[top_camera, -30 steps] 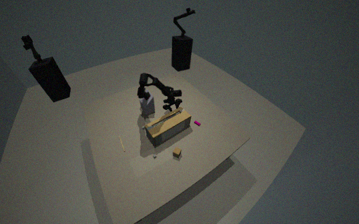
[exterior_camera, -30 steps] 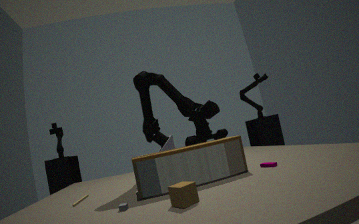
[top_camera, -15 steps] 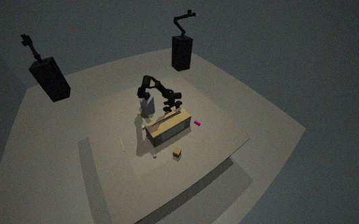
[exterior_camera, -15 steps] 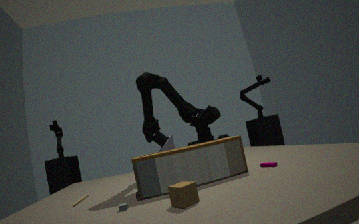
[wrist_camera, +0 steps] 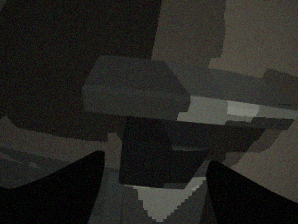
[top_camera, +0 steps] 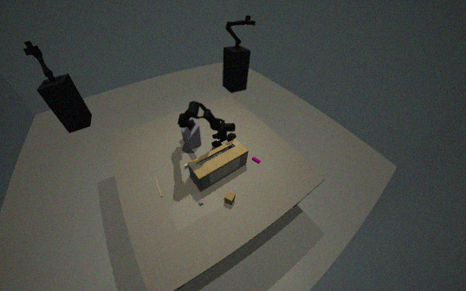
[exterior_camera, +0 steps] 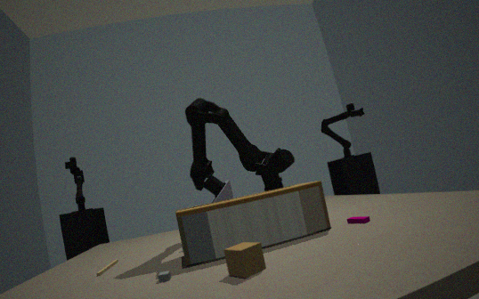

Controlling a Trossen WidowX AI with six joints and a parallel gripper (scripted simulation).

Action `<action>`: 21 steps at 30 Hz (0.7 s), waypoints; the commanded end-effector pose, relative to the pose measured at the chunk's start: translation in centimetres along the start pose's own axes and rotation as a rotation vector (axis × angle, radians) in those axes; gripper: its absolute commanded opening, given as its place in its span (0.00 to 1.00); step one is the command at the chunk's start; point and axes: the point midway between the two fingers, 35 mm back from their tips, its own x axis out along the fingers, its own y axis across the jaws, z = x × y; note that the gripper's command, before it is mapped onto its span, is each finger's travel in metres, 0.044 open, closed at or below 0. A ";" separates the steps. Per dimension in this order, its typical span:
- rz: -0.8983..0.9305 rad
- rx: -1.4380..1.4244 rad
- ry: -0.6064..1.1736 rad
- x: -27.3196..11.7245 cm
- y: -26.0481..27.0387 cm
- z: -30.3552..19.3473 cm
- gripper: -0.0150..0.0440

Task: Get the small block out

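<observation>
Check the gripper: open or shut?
Partly open: in the wrist view a gap separates the dark fingertips.

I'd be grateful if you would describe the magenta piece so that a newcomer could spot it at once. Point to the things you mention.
Find the long clear-fronted box (top_camera: 220, 161) (exterior_camera: 252, 197) on the table. In the exterior view, just beyond its right end lies a small, flat magenta bar (top_camera: 256, 160) (exterior_camera: 358, 220), the only brightly coloured thing there.

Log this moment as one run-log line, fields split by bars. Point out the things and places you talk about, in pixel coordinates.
end effector (top_camera: 223, 144) (wrist_camera: 157, 164): open, low behind box (top_camera: 222, 166) (exterior_camera: 259, 222) | box: upright on table (top_camera: 278, 173) (exterior_camera: 397, 236) | block in box: cannot tell | lift: not done
</observation>
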 end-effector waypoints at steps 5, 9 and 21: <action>0.010 -0.010 -0.005 0.6 0.3 0.7 0.60; 0.010 -0.010 -0.005 0.6 0.3 0.7 0.43; 0.003 -0.006 -0.004 -2.1 0.0 -0.8 0.25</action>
